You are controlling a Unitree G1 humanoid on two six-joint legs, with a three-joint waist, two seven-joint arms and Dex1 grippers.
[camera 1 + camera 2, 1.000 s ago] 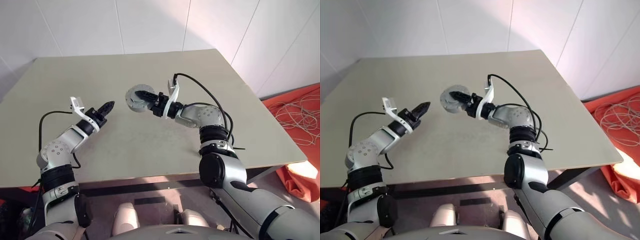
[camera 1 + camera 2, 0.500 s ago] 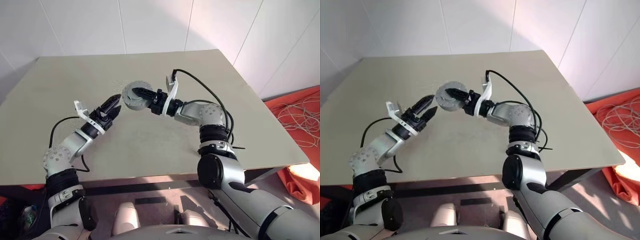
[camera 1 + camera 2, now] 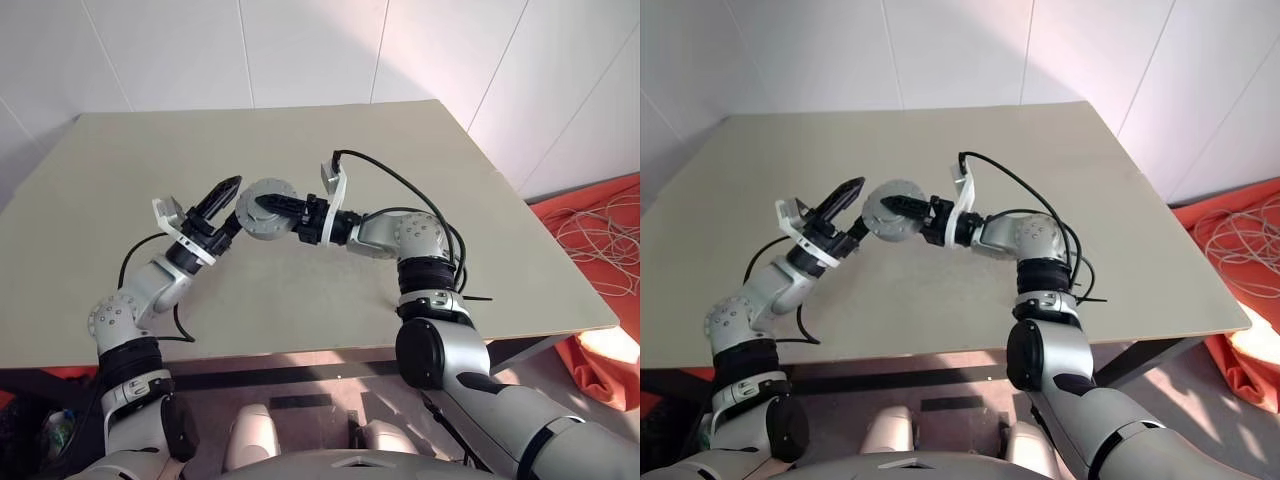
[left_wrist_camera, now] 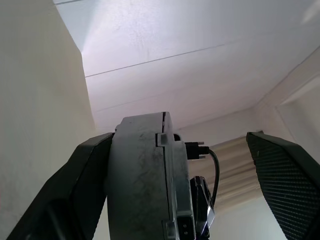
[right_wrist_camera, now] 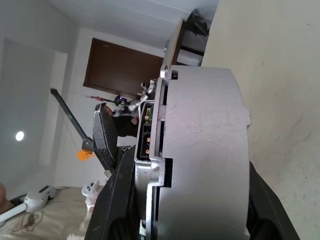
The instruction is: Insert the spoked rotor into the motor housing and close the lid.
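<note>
Black fingers of the right gripper (image 3: 268,205) are clamped across the motor housing (image 3: 262,209), holding the closed grey disc-shaped unit roughly flat, lifted off the table (image 3: 420,150) near its middle. Just beside the housing, on its left, the left gripper (image 3: 232,204) stands with its fingers spread wide, one fingertip reaching up past the housing's rim and the other close against its side; in the left wrist view the housing (image 4: 145,185) sits between the two spread fingers (image 4: 287,185), nearer one than the other. No writing or brand mark can be read on the housing or the arms. A second ago the left gripper was pinched nearly together and well apart from the housing; it has since opened, rolled and come in beside it. The right gripper's hold is unchanged.
</note>
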